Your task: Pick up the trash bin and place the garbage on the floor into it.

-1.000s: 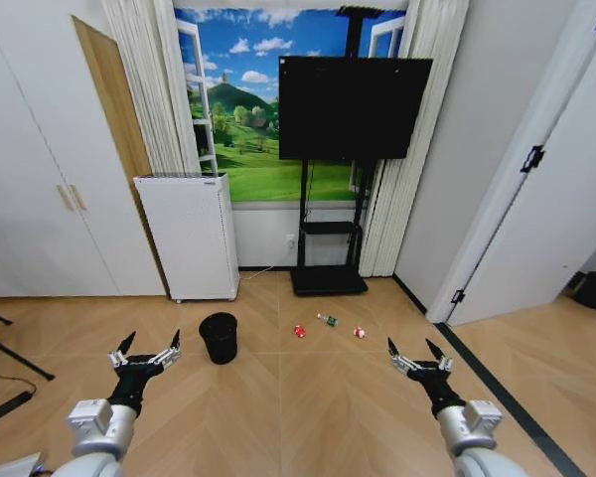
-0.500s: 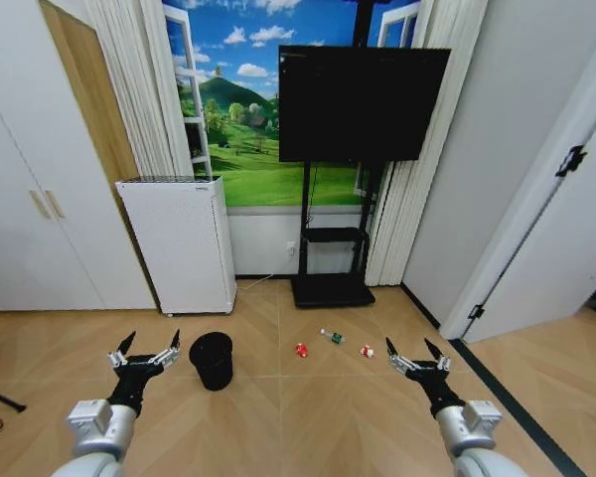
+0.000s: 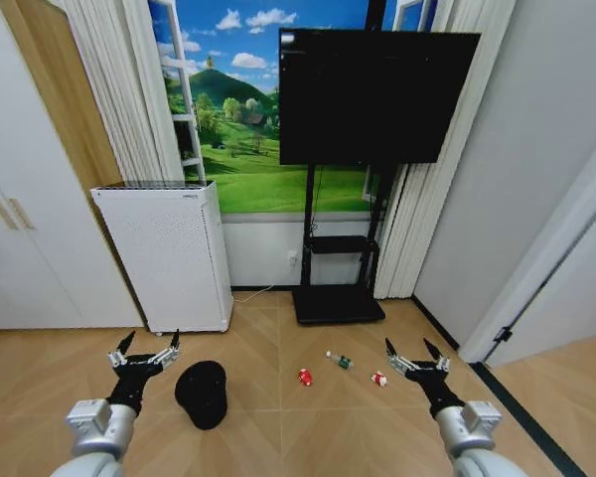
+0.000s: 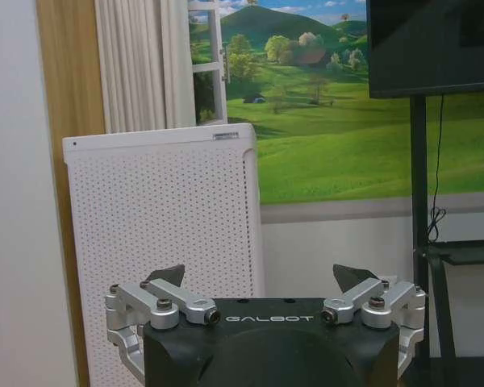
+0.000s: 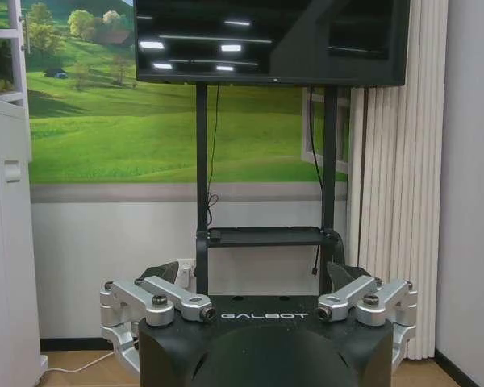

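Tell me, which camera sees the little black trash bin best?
The head view: the trash bin stands whole on the floor, just beside the left tool. Both wrist views look higher, at the white appliance and TV stand instead.

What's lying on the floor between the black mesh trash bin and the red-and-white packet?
In the head view, a small red can and a tiny clear bottle with a green label lie between the black mesh trash bin and the red-and-white packet.
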